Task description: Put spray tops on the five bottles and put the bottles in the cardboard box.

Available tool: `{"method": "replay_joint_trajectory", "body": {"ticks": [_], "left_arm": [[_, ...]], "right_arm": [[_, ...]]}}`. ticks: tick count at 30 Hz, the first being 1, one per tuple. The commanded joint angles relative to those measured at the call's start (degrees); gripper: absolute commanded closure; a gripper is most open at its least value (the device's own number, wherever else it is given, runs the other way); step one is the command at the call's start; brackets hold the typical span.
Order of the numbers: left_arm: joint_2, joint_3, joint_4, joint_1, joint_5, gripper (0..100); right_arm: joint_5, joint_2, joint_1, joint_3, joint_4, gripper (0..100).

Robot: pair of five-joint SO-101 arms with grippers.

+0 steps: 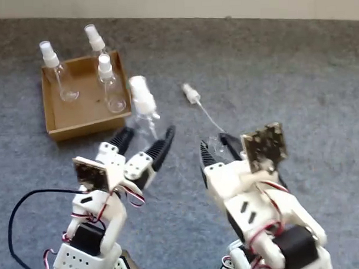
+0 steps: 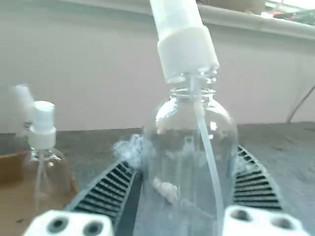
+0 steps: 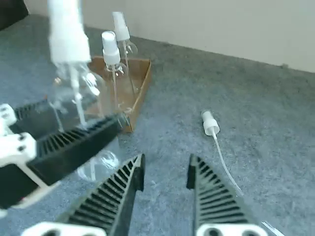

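Bottles: three capped bottles (image 1: 111,89) stand upright inside the cardboard box (image 1: 88,127), each with a white spray top on. A fourth bottle (image 2: 189,147) is held in the air just outside the box, beside the wall nearest the arms, between the fingers of the left end effector (image 1: 150,132), which appears closed on its clear body. Its spray top (image 2: 183,44) has the tube down inside, but the cap sits tilted above the neck with the threads still bare, so I judge it is not seated yet. Right end effector (image 3: 165,160) is open and empty, farther from the box than the held bottle. A loose spray top (image 1: 191,94) lies on its side on the grey carpeted bench (image 1: 295,77), well apart from the box, beyond the right end effector, its thin tube trailing toward that end effector. Progress, as judged: three of five done. Left to do: press or twist the fourth cap home, place that bottle in the box, then fit the loose top to the last bottle and box it. The fifth bottle appears to lie on the carpet below the right end effector.
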Motion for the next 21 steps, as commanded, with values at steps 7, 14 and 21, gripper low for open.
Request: {"method": "replay_joint_trajectory", "body": {"ticks": [7,14,21], "left_arm": [[-0.7,1.2,-4.9,-12.9,0.0,85],[-0.7,1.2,-5.0,-13.8,1.1,85],[-0.7,1.2,-4.7,-13.8,18.8,85]], "right_arm": [[0.6,0.0,1.0,24.3,-30.9,98.8],[0.6,0.0,-5.3,34.3,-37.1,98.8],[0.6,0.0,-11.6,35.9,-37.2,98.7]]}}
